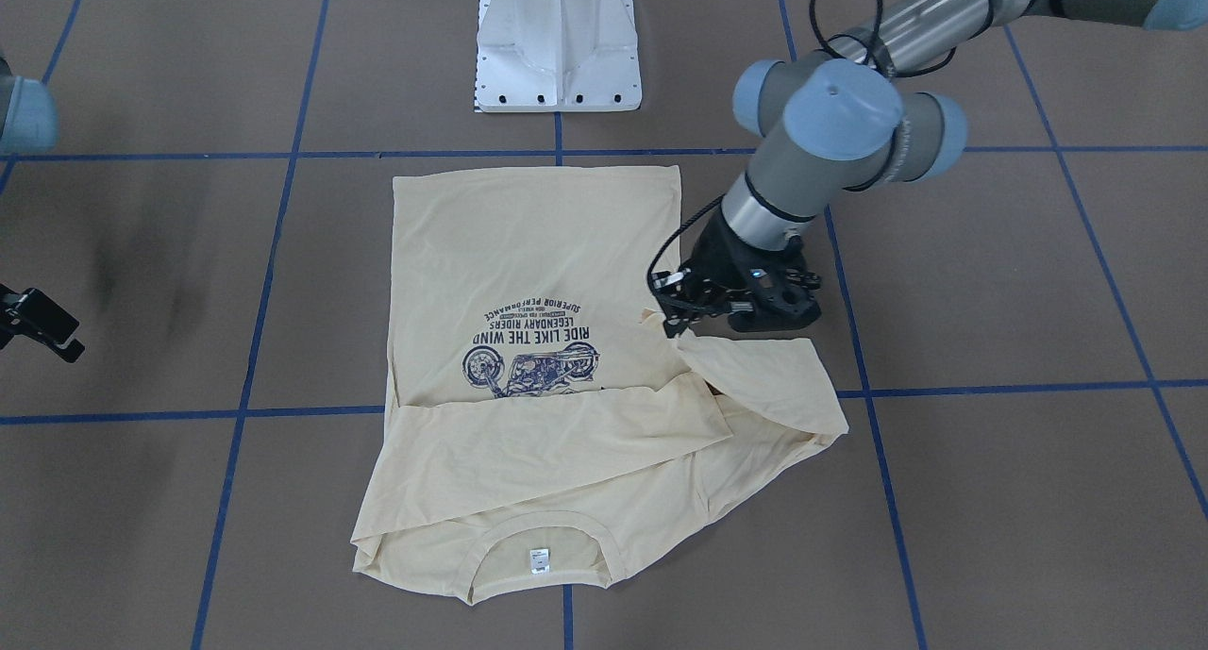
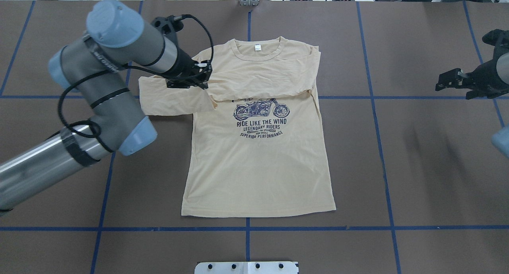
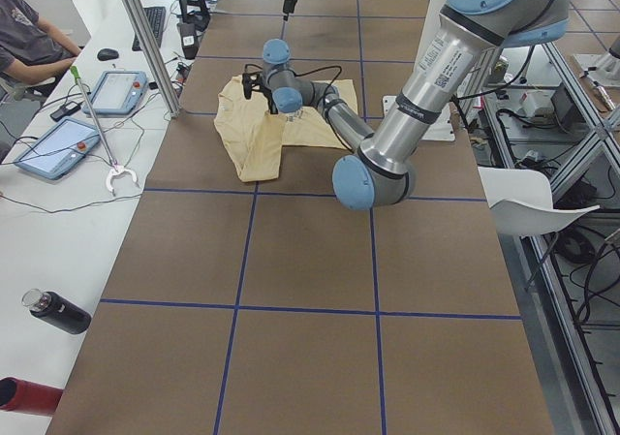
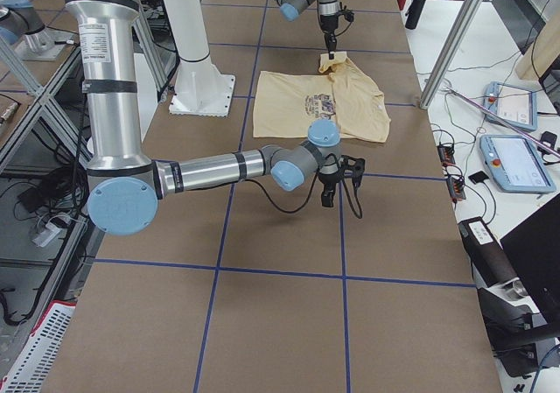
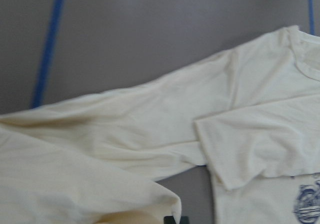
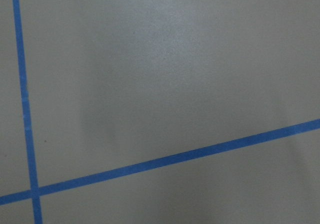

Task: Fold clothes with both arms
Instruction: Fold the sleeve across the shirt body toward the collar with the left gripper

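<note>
With left end effector (image 1: 672,324), pinched a sleeve (image 1: 766,375) edge of the one T-shirt (image 2: 258,170); held right end effector (image 2: 447,84), jaws apart, over open worktop (image 2: 417,166), well aside.

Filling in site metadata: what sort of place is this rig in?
Likely a robotics lab: a table gridded with blue tape, a side bench with control tablets, and a person seated at it.

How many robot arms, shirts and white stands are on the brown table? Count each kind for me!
Robot arms: 2, the left arm and the right arm
Pale yellow long-sleeved T-shirt: 1
White pedestal base: 1
Total: 4
</note>
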You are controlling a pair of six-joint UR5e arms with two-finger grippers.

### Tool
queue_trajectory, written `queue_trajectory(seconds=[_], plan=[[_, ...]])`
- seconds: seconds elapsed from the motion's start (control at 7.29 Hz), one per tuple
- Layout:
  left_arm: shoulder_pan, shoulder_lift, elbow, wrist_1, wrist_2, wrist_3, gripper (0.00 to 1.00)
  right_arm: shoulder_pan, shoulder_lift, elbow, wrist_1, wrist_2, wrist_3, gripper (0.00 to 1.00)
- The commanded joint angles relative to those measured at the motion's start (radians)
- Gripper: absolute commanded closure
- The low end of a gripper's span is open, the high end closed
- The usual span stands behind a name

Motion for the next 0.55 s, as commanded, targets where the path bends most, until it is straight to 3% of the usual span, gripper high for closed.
queue_trajectory(seconds=[0.0, 0.14, 0.41], plan=[[0.041, -0.311, 0.282, -0.004, 0.056, -0.111, 1.00, 0.002, -0.015, 0.000, 0.003, -0.005, -0.011, 0.01], [0.041, -0.355, 0.292, -0.009, 0.058, -0.110, 1.00, 0.002, -0.015, 0.000, 0.003, -0.006, -0.013, 0.01], [0.076, -0.402, 0.411, -0.107, 0.132, -0.126, 1.00, 0.002, -0.018, 0.006, 0.003, -0.008, -0.008, 0.01]])
